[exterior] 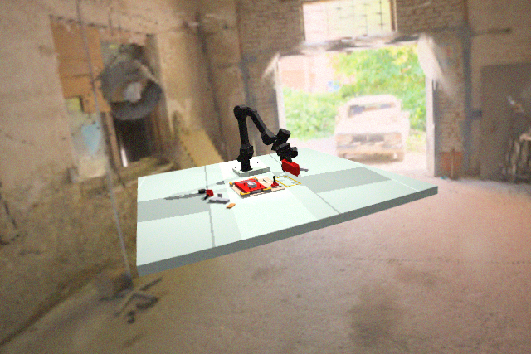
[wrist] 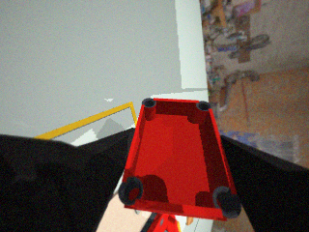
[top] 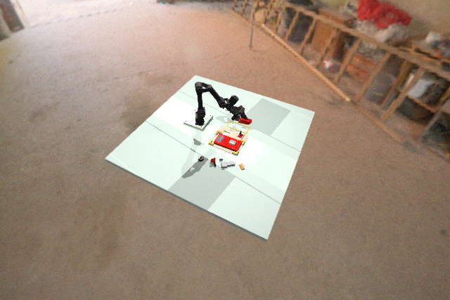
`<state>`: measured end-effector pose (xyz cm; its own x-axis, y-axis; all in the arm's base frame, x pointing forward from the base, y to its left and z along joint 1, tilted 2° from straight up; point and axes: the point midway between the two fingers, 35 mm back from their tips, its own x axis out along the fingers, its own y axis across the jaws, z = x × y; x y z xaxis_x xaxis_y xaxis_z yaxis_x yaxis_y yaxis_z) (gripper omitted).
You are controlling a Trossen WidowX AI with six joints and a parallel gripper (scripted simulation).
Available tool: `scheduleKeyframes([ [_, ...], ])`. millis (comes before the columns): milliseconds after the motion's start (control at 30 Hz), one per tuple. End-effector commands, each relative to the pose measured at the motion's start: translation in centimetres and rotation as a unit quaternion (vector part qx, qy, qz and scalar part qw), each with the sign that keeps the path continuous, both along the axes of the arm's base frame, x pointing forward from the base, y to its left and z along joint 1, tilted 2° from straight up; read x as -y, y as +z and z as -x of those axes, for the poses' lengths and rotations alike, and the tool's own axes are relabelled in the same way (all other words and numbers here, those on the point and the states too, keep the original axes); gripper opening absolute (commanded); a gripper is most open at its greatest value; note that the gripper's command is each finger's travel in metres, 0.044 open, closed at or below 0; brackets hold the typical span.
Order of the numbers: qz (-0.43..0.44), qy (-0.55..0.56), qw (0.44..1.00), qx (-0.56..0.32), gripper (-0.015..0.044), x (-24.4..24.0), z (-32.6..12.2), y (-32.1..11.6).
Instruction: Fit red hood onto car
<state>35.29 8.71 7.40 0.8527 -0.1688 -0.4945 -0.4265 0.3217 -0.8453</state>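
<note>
My gripper (top: 243, 119) (exterior: 288, 163) is shut on the red hood (top: 245, 121) (exterior: 291, 167) (wrist: 176, 150), in the air beyond the jig's end. The wrist view shows the hood's hollow underside, with a dark-ringed boss at each corner and a black finger at each long side. The hood is tilted in the exterior view. The red chassis (top: 222, 142) (exterior: 243, 186) sits in the jig (top: 232, 131) (exterior: 280, 189), with the light grey engine block (top: 232, 142) (exterior: 252, 184) on its deck. The deck pegs are too small to tell apart.
A small red and black piece (top: 240, 134) (exterior: 274, 181) stands on the jig. A yellow outline (top: 249, 130) (wrist: 87, 119) lies beside the jig. On its other side lie a grey part (top: 228, 164) (exterior: 219, 200), an orange block (top: 242, 166) (exterior: 231, 206) and a red part (top: 213, 160) (exterior: 209, 192).
</note>
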Motion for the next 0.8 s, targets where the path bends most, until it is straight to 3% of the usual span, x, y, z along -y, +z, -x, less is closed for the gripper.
scheduleKeyframes([
  [0,0.038,0.020,0.999,-0.007,0.0000,0.0,0.0,-0.1],
  [767,0.324,0.186,0.925,-0.064,0.0000,-0.1,0.4,-1.4],
])
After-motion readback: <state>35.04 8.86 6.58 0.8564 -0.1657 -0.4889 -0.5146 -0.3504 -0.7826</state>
